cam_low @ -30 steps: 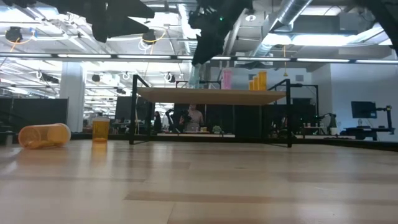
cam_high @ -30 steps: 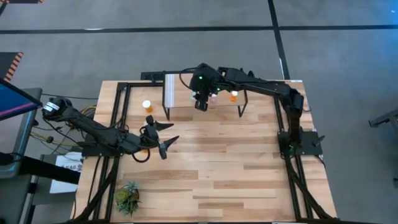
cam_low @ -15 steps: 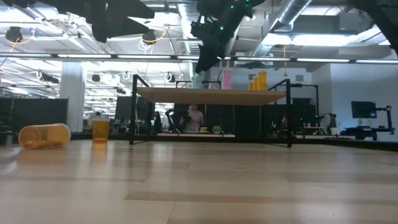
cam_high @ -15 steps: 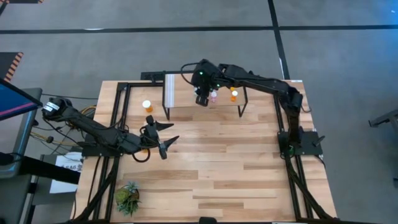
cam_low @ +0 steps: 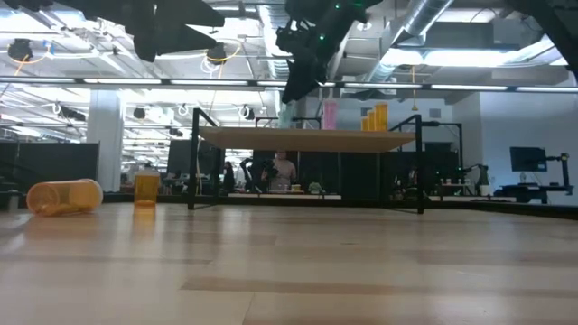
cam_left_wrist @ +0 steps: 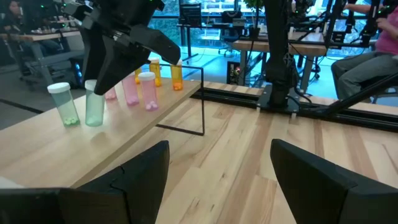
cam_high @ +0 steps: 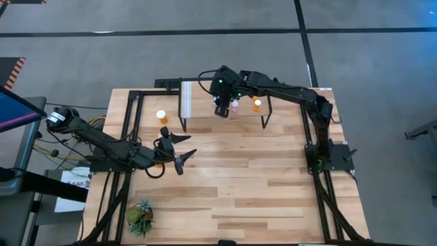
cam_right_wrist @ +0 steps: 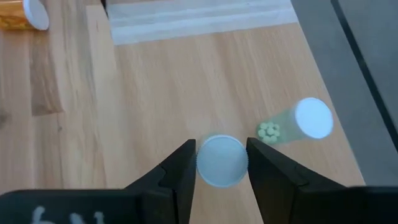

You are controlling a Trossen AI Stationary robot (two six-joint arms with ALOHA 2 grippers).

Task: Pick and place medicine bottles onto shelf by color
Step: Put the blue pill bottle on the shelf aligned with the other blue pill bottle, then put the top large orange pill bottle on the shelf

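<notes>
Nothing much has shifted in the last half second; the right gripper (cam_right_wrist: pixel 221 163) still pinches the white cap of a teal-green bottle (cam_left_wrist: pixel 94 103) standing upright, long axis vertical, on the shelf (cam_high: pixel 205 113). A second teal-green bottle (cam_left_wrist: pixel 64 104) stands just beside it. Over the table's left side, the left gripper (cam_high: pixel 179 149) hangs spread wide.

Teal-green translucent bottle (cam_right_wrist: pixel 221 160) between the right gripper's fingers: only its white cap shows in the right wrist view; the body is hidden beneath it.
Same bottle, high view: covered by the right gripper (cam_high: pixel 220 109).
Orange bottle standing on the table (cam_right_wrist: pixel 25 15): cut off by the right wrist picture's edge.
Light-wood shelf top (cam_low: pixel 307 138): seen edge-on in the low view, its surface hidden.
Left gripper (cam_left_wrist: pixel 217 180): fingertips in full view in the left wrist picture.
</notes>
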